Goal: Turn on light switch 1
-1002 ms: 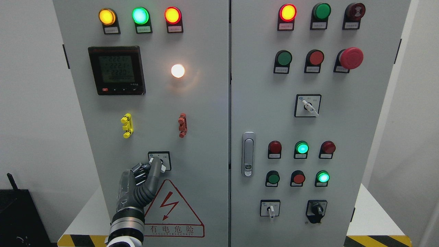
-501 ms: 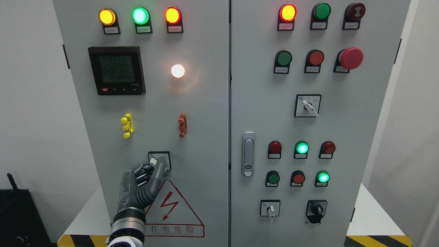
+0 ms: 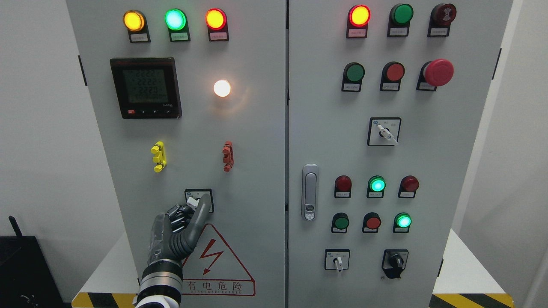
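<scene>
A humanoid robot's left hand (image 3: 180, 226) reaches up from the bottom edge, left of centre, to the rotary light switch (image 3: 199, 200) set in a square black-framed plate low on the left door of a grey electrical cabinet (image 3: 257, 141). One dark finger (image 3: 201, 209) is extended and lies against the right side of the switch's small white knob, while the other fingers are curled back beside it; the hand clamps on nothing. The knob points toward the upper left of its plate. Just below the switch sits a red triangular warning sign (image 3: 214, 261) with a lightning bolt and Chinese characters. Above the switch, a yellow clip (image 3: 158, 156) and a red clip (image 3: 227, 156) are mounted on the door, and higher still a white lamp (image 3: 221, 88) glows to the right of a black digital meter (image 3: 145, 87). Along the top left of the frame, amber, green and red indicator lamps (image 3: 175, 19) are lit. The right door carries a silver door handle (image 3: 310, 192), rows of red and green buttons, a large red mushroom-head stop button (image 3: 439, 72) in the upper right, and three more selector switches. The right arm does not show.
</scene>
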